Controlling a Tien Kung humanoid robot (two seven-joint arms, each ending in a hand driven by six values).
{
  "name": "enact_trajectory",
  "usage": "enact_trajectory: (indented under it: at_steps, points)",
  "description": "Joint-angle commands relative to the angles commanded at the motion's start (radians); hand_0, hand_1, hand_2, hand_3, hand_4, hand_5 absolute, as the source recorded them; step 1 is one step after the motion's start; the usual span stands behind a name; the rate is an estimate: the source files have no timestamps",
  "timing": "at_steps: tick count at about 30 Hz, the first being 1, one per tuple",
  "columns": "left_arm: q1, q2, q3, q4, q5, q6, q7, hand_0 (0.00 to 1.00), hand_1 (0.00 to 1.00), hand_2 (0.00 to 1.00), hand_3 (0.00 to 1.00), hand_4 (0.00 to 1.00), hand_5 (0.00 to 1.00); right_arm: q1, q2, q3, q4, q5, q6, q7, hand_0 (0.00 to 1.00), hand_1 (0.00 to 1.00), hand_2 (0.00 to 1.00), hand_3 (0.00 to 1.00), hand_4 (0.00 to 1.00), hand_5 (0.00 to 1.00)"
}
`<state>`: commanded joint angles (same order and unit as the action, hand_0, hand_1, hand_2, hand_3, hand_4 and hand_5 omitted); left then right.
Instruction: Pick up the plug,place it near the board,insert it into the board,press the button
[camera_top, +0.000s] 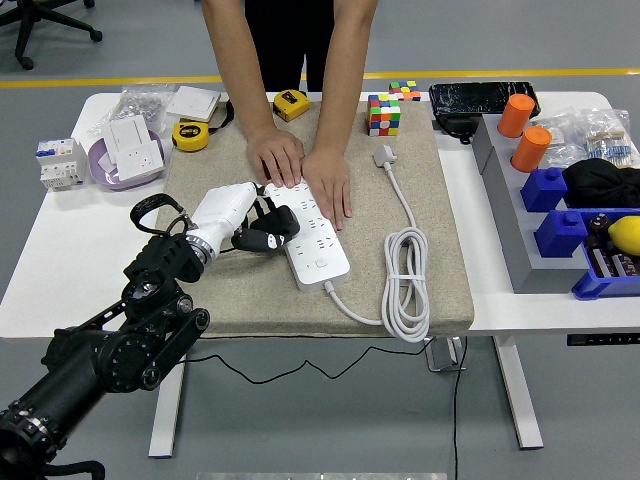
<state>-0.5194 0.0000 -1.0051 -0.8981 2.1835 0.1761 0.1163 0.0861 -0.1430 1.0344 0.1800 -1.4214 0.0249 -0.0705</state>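
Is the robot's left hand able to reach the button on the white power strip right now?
Probably yes. The left hand is at the strip's left edge, and the button sits bare on the near end of the power strip. The person's hands press only the far end.

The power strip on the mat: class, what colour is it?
White; the power strip shows best in the head view.

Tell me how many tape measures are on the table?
2: one tape measure on the mat near its far-left corner, another at the mat's far edge. More may be hidden.
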Motion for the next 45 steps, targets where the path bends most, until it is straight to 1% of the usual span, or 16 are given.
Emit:
enact_trajectory:
  at_steps: [10,23,33,36,40,45]
  points:
    - [0.007,0.0,-0.006,-0.009,-0.016,0.013,-0.016,0.32,0.259,0.391,0.449,0.662,0.204,-0.004,0.0,0.0,0.0,-0.001,0.0,-0.001,0.82,0.724,0.701,0.634,0.937,0.607]
    - [0.022,0.0,-0.021,-0.027,-0.091,0.028,-0.046,0.325,0.26,0.379,0.43,0.656,0.211,-0.006,0.001,-0.003,0.0,0.003,0.0,0.0,0.82,0.723,0.701,0.635,0.938,0.607]
    - [0.024,0.0,-0.015,-0.024,-0.091,0.023,-0.046,0.325,0.257,0.367,0.427,0.652,0.218,-0.007,0.001,-0.007,0.0,0.004,0.0,0.001,0.82,0.724,0.701,0.634,0.938,0.608]
    - [0.026,0.0,-0.014,-0.025,-0.096,0.029,-0.05,0.325,0.257,0.367,0.427,0.652,0.218,-0.007,0.001,-0.006,0.0,0.004,-0.001,0.001,0.82,0.724,0.701,0.634,0.938,0.608]
    - [0.033,0.0,-0.029,-0.037,-0.113,0.033,-0.054,0.326,0.256,0.357,0.413,0.642,0.225,-0.007,0.001,-0.002,0.0,0.002,-0.001,0.001,0.82,0.723,0.701,0.636,0.938,0.607]
    - [0.047,0.0,-0.07,-0.08,-0.137,0.032,-0.058,0.326,0.256,0.351,0.404,0.636,0.235,-0.007,0.003,0.003,0.0,0.0,0.0,0.0,0.82,0.723,0.701,0.635,0.938,0.607]
